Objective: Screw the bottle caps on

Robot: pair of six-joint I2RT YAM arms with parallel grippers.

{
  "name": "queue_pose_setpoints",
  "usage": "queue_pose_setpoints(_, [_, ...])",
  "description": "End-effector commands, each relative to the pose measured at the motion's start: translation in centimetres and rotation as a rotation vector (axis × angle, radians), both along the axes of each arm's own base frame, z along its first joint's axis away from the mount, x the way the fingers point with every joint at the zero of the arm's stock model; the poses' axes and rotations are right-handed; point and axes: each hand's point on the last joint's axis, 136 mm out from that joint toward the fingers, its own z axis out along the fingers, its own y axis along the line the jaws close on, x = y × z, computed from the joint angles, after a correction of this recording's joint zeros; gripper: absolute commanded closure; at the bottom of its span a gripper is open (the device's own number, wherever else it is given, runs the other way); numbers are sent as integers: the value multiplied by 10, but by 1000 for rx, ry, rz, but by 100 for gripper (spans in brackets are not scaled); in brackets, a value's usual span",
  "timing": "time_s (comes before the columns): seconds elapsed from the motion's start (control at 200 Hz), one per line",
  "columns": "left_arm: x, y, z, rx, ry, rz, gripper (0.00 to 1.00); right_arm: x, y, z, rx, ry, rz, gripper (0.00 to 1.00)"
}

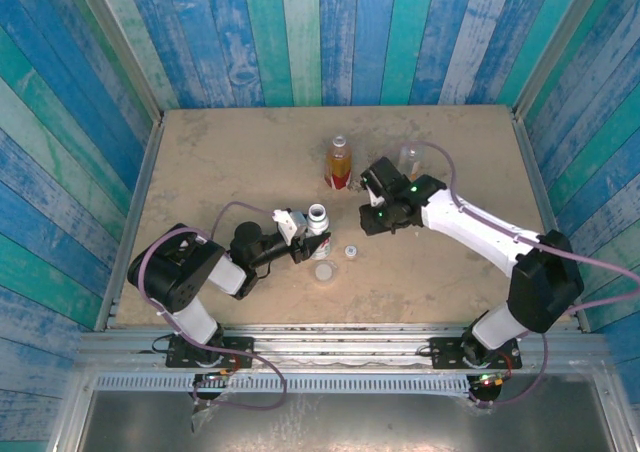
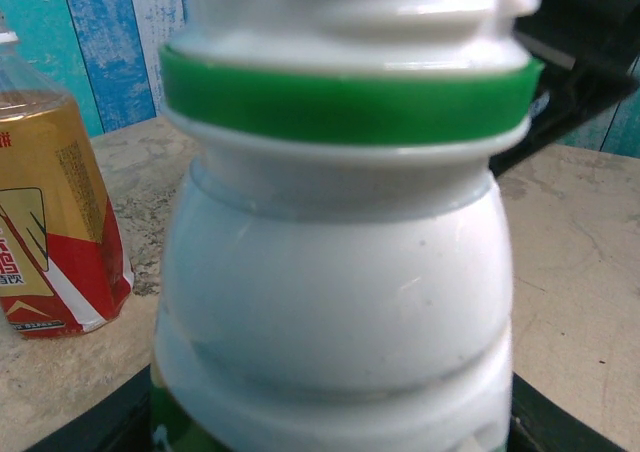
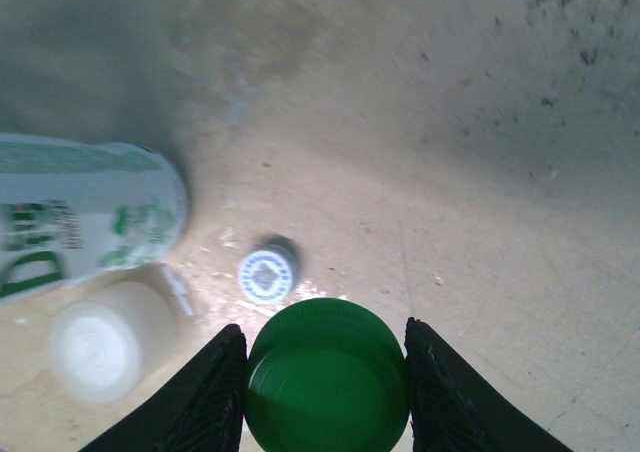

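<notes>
- Near the middle of the table (image 1: 200, 152), the left gripper (image 1: 310, 240) is clamped on the white plastic bottle with a green neck ring (image 1: 317, 215), steadying it upright, mouth uncapped.
- Just beside it, the right gripper (image 3: 327, 372) pinches the flat dark green round cap (image 3: 327, 412), probably meant for that mouth.
- The amber drink bottle with a red label (image 1: 340, 160) is filled.
- The pale grey cap (image 1: 325, 271) and the tiny white cap (image 1: 351, 252) lie loose.

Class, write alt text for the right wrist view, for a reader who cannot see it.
The right hand grips a green cap over a table. Beyond it are a tiny white cap, a grey cap and a white bottle.
</notes>
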Motion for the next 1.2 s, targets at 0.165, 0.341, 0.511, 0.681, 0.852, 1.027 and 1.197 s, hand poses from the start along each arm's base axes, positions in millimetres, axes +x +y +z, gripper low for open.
queue_pose_setpoints(0.165, [-5, -3, -16, 24, 44, -26, 42, -9, 34, 65, 90, -56, 104, 56])
queue_pose_setpoints(0.341, [-6, -2, -18, 24, 49, -26, 42, -11, 61, 91, 131, -90, 166, 56])
queue_pose_setpoints(0.511, [-6, -2, -19, 26, 49, -27, 42, -15, 85, 101, 123, -96, 232, 56])
queue_pose_setpoints(0.681, [-7, -2, -20, 40, 47, -28, 42, -19, 102, 95, 98, -84, 272, 56])
queue_pose_setpoints(0.852, [-6, -3, -22, 50, 47, -33, 42, -20, 109, 83, 79, -63, 290, 56])
queue_pose_setpoints(1.027, [-8, -4, -24, 65, 48, -38, 42, -20, 113, 75, 65, -51, 297, 56])
queue_pose_setpoints(1.197, [-8, -5, -25, 71, 49, -42, 42, -19, 118, 74, 65, -51, 303, 56])
